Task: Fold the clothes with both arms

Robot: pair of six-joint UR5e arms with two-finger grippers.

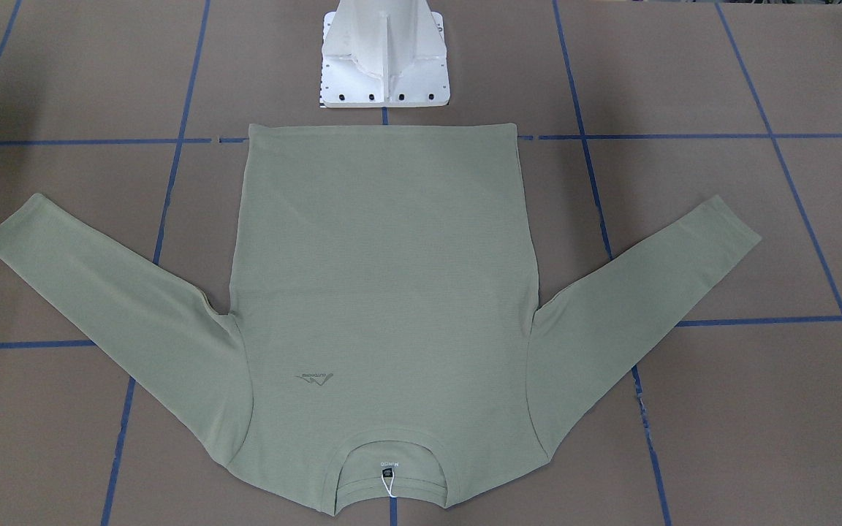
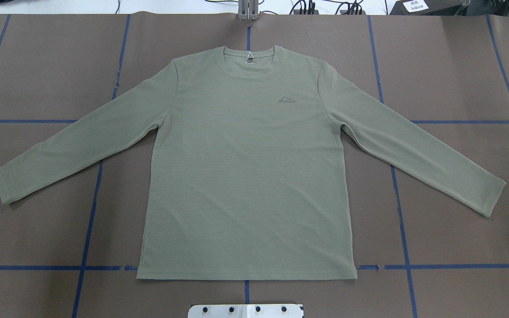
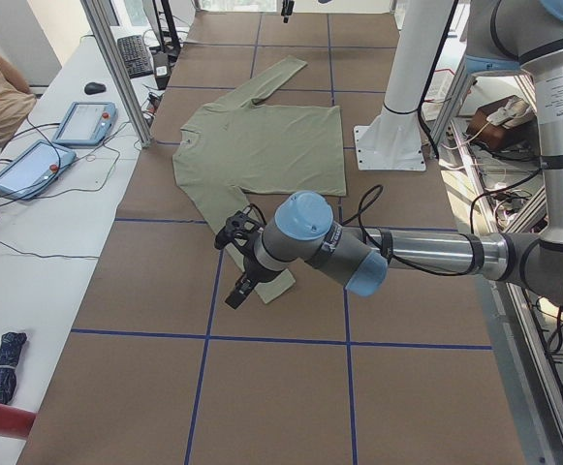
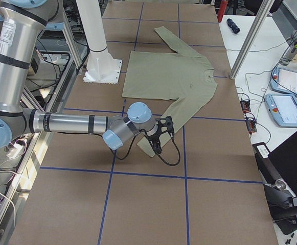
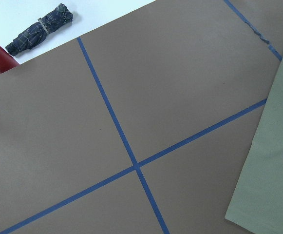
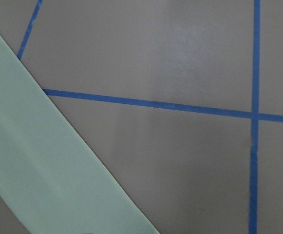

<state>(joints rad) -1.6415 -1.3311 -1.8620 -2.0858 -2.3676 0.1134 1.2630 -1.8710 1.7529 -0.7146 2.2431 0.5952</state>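
Neatly spread for folding, the sage long-sleeved shirt (image 2: 245, 176) angles its sleeves to four and eight o'clock; the left end effector (image 3: 236, 295) and right end effector (image 4: 157, 148) hover by the cuffs, both open wide.

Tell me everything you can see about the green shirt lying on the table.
The shirt is a pale sage-green long-sleeved knit with fine horizontal ribbing. It lies flat, unfolded and front up on the brown table, nearly wrinkle-free. Its round ribbed collar, with a white tag at the neck, points away from the robot's white base; the straight hem is nearest it. A faint mountain-shaped logo sits on the chest. Both sleeves spread wide, slanting toward the hem side.
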